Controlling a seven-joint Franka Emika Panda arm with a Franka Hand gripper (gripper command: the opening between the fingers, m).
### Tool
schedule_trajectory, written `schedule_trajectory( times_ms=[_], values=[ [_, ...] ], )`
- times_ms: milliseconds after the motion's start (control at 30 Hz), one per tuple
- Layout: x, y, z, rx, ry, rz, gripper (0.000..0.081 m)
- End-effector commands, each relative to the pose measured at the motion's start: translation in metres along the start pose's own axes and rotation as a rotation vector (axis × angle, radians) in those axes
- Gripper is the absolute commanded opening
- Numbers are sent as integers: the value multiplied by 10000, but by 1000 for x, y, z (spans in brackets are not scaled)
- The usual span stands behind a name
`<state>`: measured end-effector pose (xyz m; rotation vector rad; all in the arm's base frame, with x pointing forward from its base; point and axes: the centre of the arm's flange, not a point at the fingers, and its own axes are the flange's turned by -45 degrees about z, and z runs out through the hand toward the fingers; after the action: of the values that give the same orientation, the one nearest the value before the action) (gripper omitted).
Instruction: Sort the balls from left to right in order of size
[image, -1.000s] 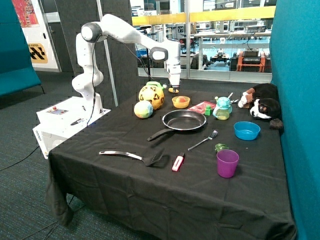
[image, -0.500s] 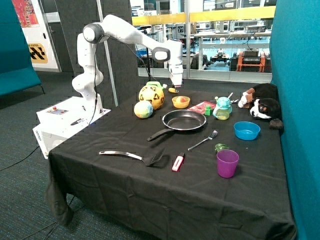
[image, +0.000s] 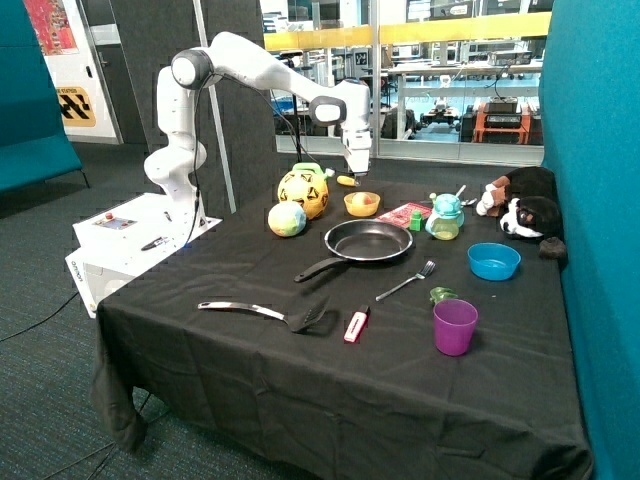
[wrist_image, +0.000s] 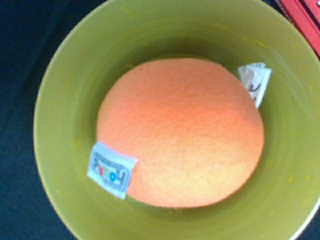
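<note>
Shifted since the earlier frames, the white arm has moved its jaws (image: 358, 176) only slightly and now has them directly above the yellow bowl (image: 362, 204), still in the air at the far side of the black-draped counter (image: 250, 360). Whether the jaws are open or closed cannot be told from either view, and nothing is seen held in them.

Straight below the jaws, the wrist view looks down into the round, smooth-walled bowl (wrist_image: 60, 100), where the small orange-yellow ball (wrist_image: 180, 132) lies. Its surface is matte and finely grained like foam or felt, orange on one side and fading to pale yellow on the other. A small white fabric label (wrist_image: 112, 170) with coloured letters sits at its edge, and a second white tag (wrist_image: 254, 80) sticks out on the opposite side.

Beside the bowl, away from the jaws, the glossy football with black markings rests on the cloth, with the medium pastel ball (image: 287, 219) touching or just in front of it. Nearer the camera than the bowl lies a round black frying pan (image: 367, 241) with a long handle.
</note>
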<state>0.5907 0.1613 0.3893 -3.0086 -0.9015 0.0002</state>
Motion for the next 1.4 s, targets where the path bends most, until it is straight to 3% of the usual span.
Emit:
schedule_trajectory(
  times_ms=[0, 667, 1067, 1200, 1267, 1367],
  values=[
    [5, -9, 12, -9, -1, -51, 806],
    [4, -20, 33, -9, -1, -2, 781],
    [-1, -28, 44, -9, -1, -11, 588],
    [-2, -29, 46, -9, -1, -46, 548],
    [-2, -28, 46, -9, -1, -52, 569],
    [0, -27, 46, -9, -1, -34, 521]
  ],
)
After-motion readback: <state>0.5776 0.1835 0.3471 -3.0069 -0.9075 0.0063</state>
